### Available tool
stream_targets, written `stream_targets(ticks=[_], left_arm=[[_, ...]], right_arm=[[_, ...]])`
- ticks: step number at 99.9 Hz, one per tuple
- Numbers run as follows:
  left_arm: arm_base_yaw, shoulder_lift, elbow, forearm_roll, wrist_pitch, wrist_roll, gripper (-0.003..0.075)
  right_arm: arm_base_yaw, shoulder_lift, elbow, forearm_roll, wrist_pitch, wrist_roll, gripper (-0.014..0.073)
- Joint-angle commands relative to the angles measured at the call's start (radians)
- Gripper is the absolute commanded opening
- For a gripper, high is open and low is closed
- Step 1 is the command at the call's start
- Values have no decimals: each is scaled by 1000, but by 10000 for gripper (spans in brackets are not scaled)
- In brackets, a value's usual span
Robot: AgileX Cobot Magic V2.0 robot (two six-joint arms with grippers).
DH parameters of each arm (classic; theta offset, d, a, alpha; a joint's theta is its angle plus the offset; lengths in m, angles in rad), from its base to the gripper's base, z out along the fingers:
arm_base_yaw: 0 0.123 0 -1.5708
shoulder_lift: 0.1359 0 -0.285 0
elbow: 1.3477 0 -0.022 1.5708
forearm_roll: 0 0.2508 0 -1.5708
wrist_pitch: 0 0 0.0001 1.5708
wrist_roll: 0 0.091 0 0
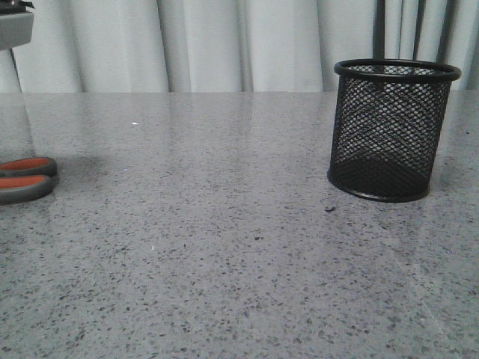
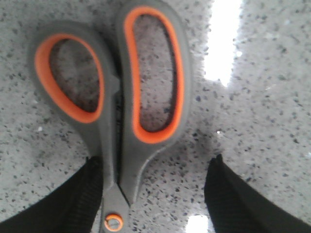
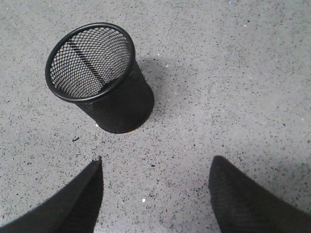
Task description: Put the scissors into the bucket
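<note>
The scissors [image 2: 116, 141], dark grey handle loops lined in orange, lie flat on the speckled grey table. Only their handle loops [image 1: 26, 179] show at the far left edge of the front view; the blades are out of view. My left gripper [image 2: 155, 167] is open just above them, one finger against the neck near the orange pivot, the other apart on bare table. The bucket [image 1: 393, 131], a black wire-mesh cup, stands upright at the right and looks empty. My right gripper [image 3: 155, 162] is open and empty above the table, near the bucket [image 3: 99, 77].
Grey curtains hang behind the table's far edge. A grey object [image 1: 15, 26] shows at the top left corner of the front view. A small dark speck [image 1: 329, 209] lies on the table in front of the bucket.
</note>
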Motion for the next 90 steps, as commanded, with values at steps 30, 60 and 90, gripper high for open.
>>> stream_targets(ticks=[30, 60, 90], left_arm=[[-9, 16, -20, 15, -46, 2, 421], [-9, 18, -20, 0, -60, 2, 379], [-9, 18, -20, -33, -61, -10, -19]], right_arm=[[5, 10, -35, 12, -55, -13, 423], [5, 10, -35, 12, -57, -13, 423], [5, 10, -35, 12, -57, -13, 423]])
